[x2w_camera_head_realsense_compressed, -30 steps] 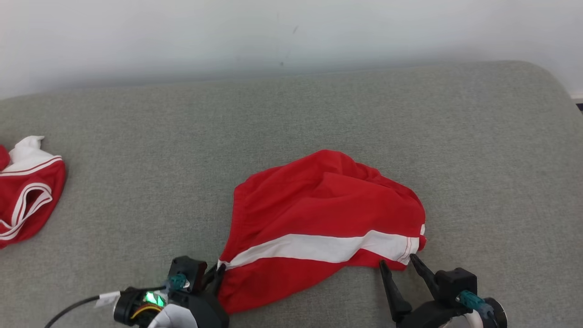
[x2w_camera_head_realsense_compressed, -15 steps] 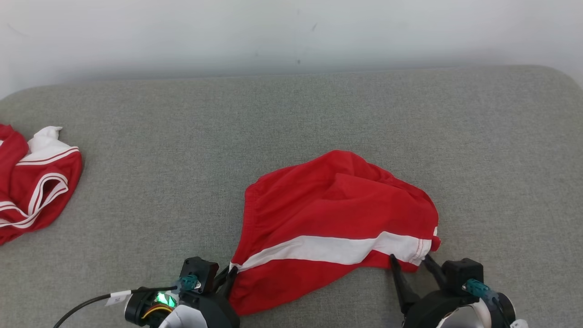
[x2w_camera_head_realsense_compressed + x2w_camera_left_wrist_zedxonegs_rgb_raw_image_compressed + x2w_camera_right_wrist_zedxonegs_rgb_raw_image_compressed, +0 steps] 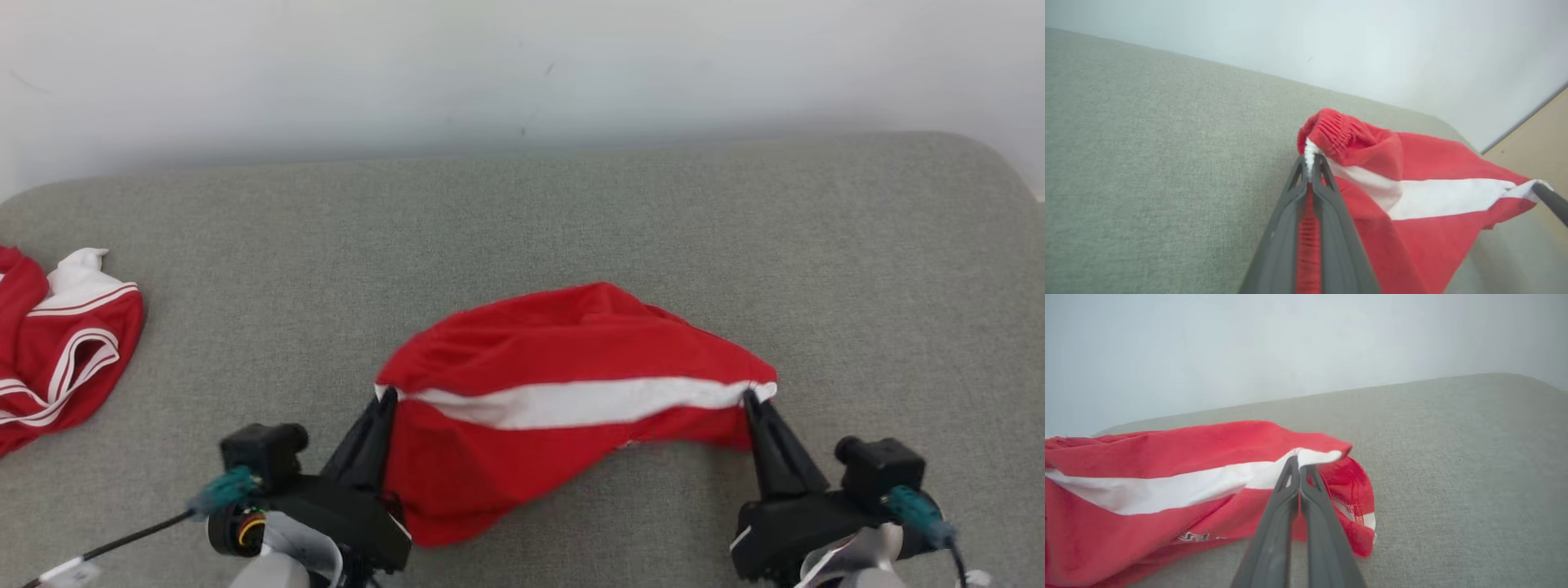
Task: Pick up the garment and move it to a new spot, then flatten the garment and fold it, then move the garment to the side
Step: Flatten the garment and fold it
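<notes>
A second red-and-white piece of clothing (image 3: 57,351) lies crumpled at the far left edge of a grey upholstered cushion (image 3: 245,245), well apart from the work at centre. To its right, the robot's left gripper (image 3: 386,398) has its two dark fingers pressed together on the left end of the garment (image 3: 571,343), pinching it where the white stripe (image 3: 571,402) meets a gathered red band (image 3: 1339,130). The left wrist view shows a ridge of red cloth caught along the gap between the fingers. The red garment hangs stretched between the two grippers near the front edge of the cushion, with the stripe running nearly level from one pinch point to the other. Its upper part bulges toward the wall. Its lower left part sags in a loose flap that appears to reach the cushion, though the head view is too blurred there to be sure. A small pale mark (image 3: 1194,537) shows on the red cloth below the stripe in the right wrist view. At the right, the right gripper (image 3: 749,398) is likewise nipped tight on the white end of the stripe, with a hemmed red corner (image 3: 1355,506) drooping just beyond its fingertips. A plain pale wall (image 3: 522,65) rises behind the cushion.
</notes>
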Available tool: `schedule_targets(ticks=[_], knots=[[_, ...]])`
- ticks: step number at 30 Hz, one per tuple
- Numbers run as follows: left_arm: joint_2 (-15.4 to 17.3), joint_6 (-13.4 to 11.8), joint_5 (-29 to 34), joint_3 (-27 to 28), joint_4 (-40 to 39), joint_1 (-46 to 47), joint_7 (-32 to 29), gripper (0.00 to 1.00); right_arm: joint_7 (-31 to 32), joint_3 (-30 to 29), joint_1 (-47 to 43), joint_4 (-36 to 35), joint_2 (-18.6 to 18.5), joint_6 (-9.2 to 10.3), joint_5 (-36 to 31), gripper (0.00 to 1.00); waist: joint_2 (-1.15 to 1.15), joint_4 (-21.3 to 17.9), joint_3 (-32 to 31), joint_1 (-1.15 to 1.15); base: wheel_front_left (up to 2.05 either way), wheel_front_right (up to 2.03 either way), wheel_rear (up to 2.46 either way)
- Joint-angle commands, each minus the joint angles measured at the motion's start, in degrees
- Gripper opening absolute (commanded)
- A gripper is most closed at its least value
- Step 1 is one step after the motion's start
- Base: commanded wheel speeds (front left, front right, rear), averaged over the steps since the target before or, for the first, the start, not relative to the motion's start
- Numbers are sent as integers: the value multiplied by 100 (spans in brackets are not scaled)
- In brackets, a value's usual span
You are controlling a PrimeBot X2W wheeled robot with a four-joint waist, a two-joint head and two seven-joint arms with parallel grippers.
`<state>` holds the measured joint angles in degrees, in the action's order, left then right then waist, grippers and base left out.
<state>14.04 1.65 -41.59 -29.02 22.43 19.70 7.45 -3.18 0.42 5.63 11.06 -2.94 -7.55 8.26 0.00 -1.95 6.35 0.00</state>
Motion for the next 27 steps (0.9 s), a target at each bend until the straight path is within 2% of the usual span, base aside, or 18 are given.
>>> schedule_targets(ticks=[1, 5, 11, 14, 19, 24, 27], knots=[[-58, 65, -198, 131, -103, -90, 105, 0, -82, -31, 57, -110, 13, 13, 135, 0, 0, -17, -45, 0, 0, 0, 0], [-172, 307, -821, 480, -471, -81, 186, 0, -177, -127, 216, -521, 12, 13, 673, 0, 0, -42, -114, 0, 0, 0, 0], [-102, 492, -1345, 634, -1033, 218, -27, 0, 195, -223, 611, -1206, -76, 13, 867, 0, 0, -111, -227, 0, 0, 0, 0], [-163, 482, -1381, 704, -1334, 422, 35, 0, 342, -383, 784, -1525, -195, 13, 1007, 0, 0, -122, -262, 0, 0, 0, 0], [-447, 366, -1657, 865, -1704, 790, 59, 0, 618, -521, 1142, -1865, -479, 13, 1100, 0, 0, -180, -316, 0, 0, 0, 0], [-428, 296, -2009, 1061, -1767, 1316, -306, 0, 892, -185, 1745, -1897, -770, 13, 1015, 0, 0, -358, -320, 0, 0, 0, 0], [-346, 271, -2084, 1112, -1740, 1596, -509, 0, 850, 24, 2066, -1882, -785, 13, 1010, 0, 0, -445, -275, 0, 0, 0, 0]])
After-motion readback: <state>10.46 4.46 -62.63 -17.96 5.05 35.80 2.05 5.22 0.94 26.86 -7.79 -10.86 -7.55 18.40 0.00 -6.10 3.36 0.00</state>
